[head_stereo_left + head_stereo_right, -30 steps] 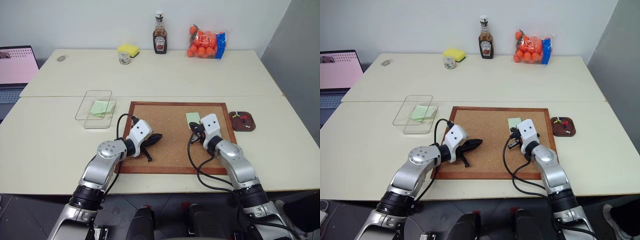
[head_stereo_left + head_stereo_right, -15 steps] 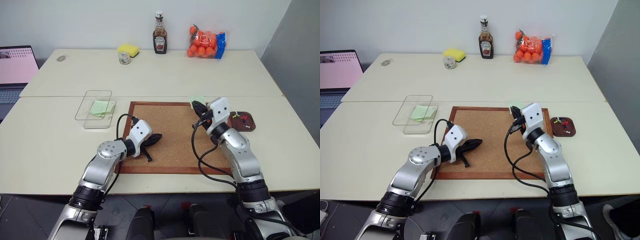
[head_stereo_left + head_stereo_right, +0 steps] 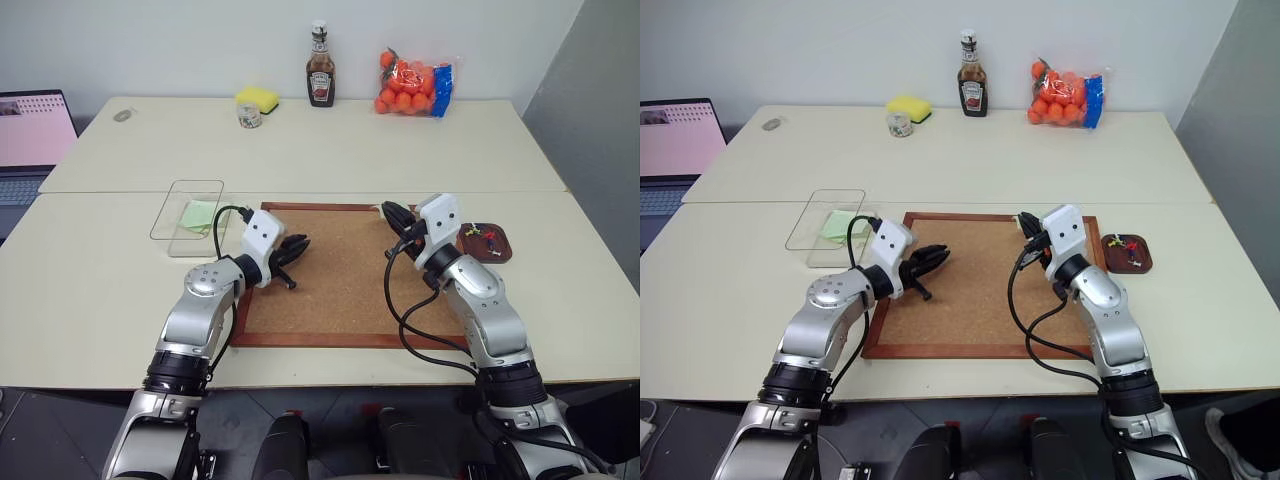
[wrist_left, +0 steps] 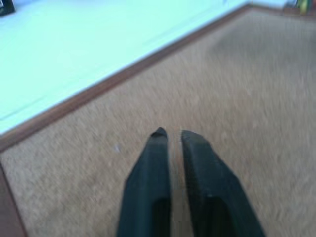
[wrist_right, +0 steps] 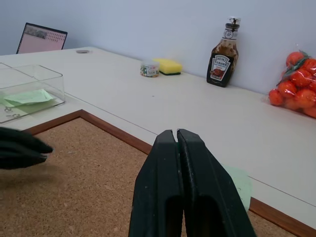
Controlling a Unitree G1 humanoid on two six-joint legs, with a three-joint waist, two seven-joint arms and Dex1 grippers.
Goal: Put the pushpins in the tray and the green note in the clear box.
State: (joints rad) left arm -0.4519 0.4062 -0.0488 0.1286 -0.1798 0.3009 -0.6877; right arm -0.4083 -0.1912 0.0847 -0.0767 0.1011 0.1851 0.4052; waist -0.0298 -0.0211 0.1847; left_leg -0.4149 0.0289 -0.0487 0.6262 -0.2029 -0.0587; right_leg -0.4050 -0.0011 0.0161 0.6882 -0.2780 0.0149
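Observation:
My right gripper [image 3: 389,211] hovers above the far right corner of the corkboard [image 3: 340,295], shut on the pale green note [image 5: 238,181], which sticks out beside its fingers. My left gripper [image 3: 297,244] is over the board's far left part. Its fingers are parted by a narrow gap with nothing between them. The clear box [image 3: 182,238] sits left of the board with a lime-green slip [image 3: 200,213] inside. The brown tray [image 3: 499,248] lies right of the board and holds the pushpins [image 3: 485,236].
Along the table's far edge stand a sauce bottle [image 3: 320,78], a bag of oranges [image 3: 413,85], a yellow sponge [image 3: 257,98] and a small jar [image 3: 249,116]. A laptop [image 3: 30,135] is at the far left.
The right gripper lifted the green note off the corkboard and rose toward the far edge. The left gripper moved farther up the board and left, and its fingers parted slightly.

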